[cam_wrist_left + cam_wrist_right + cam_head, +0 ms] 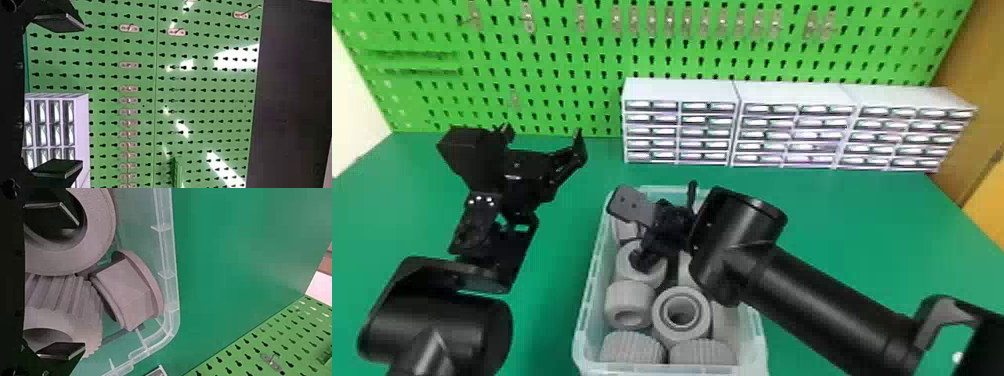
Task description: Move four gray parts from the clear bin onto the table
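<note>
Several gray parts (629, 301): down in the clear bin (585, 300), lower middle of the head view; picking looks to be the step.
Right hand (75, 284): wide open, nothing gripped, one finger inside the hole of a ring (101, 235)!
Counter (547, 320): the target; next, surely, close on one part, lift it clear of the rim, set it down here.
Left hand (543, 137): left of the frame, spread, empty, waiting.

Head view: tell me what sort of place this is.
Probably a workshop or parts-sorting bench: green pegboard with metal fittings, small-drawer cabinets and a clear bin of gray parts.
</note>
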You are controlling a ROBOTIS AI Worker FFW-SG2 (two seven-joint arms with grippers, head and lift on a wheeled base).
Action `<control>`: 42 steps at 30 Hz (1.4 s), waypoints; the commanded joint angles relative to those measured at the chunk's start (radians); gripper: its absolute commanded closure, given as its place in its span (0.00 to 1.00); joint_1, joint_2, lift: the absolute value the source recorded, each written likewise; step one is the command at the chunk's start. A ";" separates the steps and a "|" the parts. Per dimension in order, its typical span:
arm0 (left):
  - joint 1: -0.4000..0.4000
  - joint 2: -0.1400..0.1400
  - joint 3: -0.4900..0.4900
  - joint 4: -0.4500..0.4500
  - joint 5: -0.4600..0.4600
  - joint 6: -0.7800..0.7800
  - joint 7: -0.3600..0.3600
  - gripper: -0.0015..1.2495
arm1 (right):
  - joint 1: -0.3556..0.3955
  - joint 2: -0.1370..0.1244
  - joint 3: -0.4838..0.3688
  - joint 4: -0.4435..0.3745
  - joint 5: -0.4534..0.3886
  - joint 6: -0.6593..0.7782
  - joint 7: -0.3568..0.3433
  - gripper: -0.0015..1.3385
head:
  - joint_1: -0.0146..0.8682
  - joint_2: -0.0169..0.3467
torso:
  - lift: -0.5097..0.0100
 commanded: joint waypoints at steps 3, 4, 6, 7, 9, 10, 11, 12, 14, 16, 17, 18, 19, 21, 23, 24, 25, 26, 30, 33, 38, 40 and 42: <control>0.000 0.000 -0.001 0.000 0.000 0.000 0.000 0.06 | 0.000 -0.001 0.022 0.004 0.000 -0.011 -0.001 0.13 | 0.79 0.12 | 0.89; 0.000 0.000 -0.001 0.000 0.000 0.000 0.000 0.06 | 0.000 -0.001 0.023 0.004 0.000 -0.012 -0.001 0.13 | 0.79 0.12 | 0.89; 0.000 0.000 0.001 0.000 0.003 0.000 0.000 0.06 | 0.000 -0.001 0.026 0.004 0.000 -0.014 -0.001 0.13 | 0.79 0.12 | 0.89; 0.000 0.000 0.001 0.000 0.003 0.000 0.000 0.06 | -0.001 -0.001 0.028 0.004 0.000 -0.014 -0.001 0.13 | 0.79 0.12 | 0.89; 0.000 0.000 0.002 0.000 0.005 0.000 0.000 0.06 | 0.000 -0.001 0.029 0.004 0.000 -0.015 -0.001 0.14 | 0.79 0.12 | 0.89; 0.000 0.000 0.002 0.000 0.005 0.000 0.000 0.06 | 0.000 -0.001 0.031 0.004 -0.002 -0.015 -0.001 0.14 | 0.79 0.12 | 0.89; 0.000 0.000 0.002 0.000 0.005 0.000 0.000 0.06 | 0.000 -0.002 0.031 0.004 -0.005 -0.015 -0.001 0.14 | 0.79 0.12 | 0.89; 0.002 0.000 0.002 0.000 0.006 0.000 0.000 0.06 | 0.000 -0.002 0.032 0.002 -0.009 -0.017 -0.001 0.14 | 0.79 0.12 | 0.89; 0.003 0.000 0.002 0.000 0.006 0.000 0.000 0.06 | 0.000 -0.006 0.034 -0.001 -0.022 -0.018 -0.001 0.14 | 0.79 0.12 | 0.89; 0.005 0.000 0.005 0.000 0.006 0.000 -0.002 0.06 | 0.000 -0.012 0.040 -0.021 -0.023 -0.017 0.000 0.14 | 0.79 0.12 | 0.89; 0.006 0.000 0.007 0.000 0.006 0.000 -0.002 0.06 | -0.003 -0.013 0.043 -0.030 -0.022 -0.014 0.000 0.14 | 0.79 0.12 | 0.89; 0.006 0.000 0.008 -0.001 0.006 0.000 -0.003 0.06 | -0.004 -0.015 0.046 -0.039 -0.022 -0.009 0.002 0.14 | 0.79 0.12 | 0.89; 0.006 0.000 0.008 0.000 0.006 0.000 -0.003 0.06 | -0.006 -0.018 0.048 -0.050 -0.022 -0.008 0.002 0.14 | 0.79 0.12 | 0.89; 0.006 0.000 0.010 -0.001 0.008 0.000 -0.005 0.06 | -0.010 -0.021 0.054 -0.069 -0.020 -0.003 0.003 0.14 | 0.79 0.12 | 0.89; 0.006 0.000 0.010 -0.001 0.006 0.000 -0.006 0.06 | -0.012 -0.022 0.058 -0.085 -0.020 -0.003 0.010 0.14 | 0.79 0.12 | 0.89; 0.006 0.000 0.010 0.000 0.006 0.000 -0.006 0.06 | -0.014 -0.024 0.060 -0.093 -0.020 -0.003 0.011 0.14 | 0.79 0.12 | 0.89; 0.006 0.000 0.010 -0.001 0.006 0.000 -0.008 0.06 | -0.014 -0.024 0.061 -0.098 -0.020 -0.002 0.014 0.14 | 0.79 0.12 | 0.89; 0.006 0.000 0.012 -0.001 0.006 0.000 -0.008 0.06 | -0.014 -0.024 0.061 -0.107 -0.020 -0.002 0.016 0.14 | 0.79 0.12 | 0.89; 0.008 0.000 0.013 -0.001 0.006 0.000 -0.012 0.06 | -0.014 -0.027 0.069 -0.130 -0.017 0.008 0.025 0.14 | 0.79 0.12 | 0.89; 0.009 0.000 0.016 -0.001 0.006 0.000 -0.012 0.06 | -0.010 -0.032 0.072 -0.144 -0.015 0.011 0.026 0.14 | 0.79 0.12 | 0.89; 0.009 0.000 0.018 -0.001 0.008 0.000 -0.015 0.06 | -0.007 -0.035 0.072 -0.156 -0.014 0.026 0.030 0.14 | 0.79 0.12 | 0.89; 0.011 0.000 0.018 -0.001 0.008 0.000 -0.015 0.06 | -0.006 -0.036 0.072 -0.159 -0.011 0.034 0.031 0.14 | 0.79 0.12 | 0.89; 0.011 0.000 0.018 -0.001 0.008 0.000 -0.015 0.06 | -0.003 -0.036 0.072 -0.162 -0.009 0.040 0.031 0.14 | 0.79 0.12 | 0.89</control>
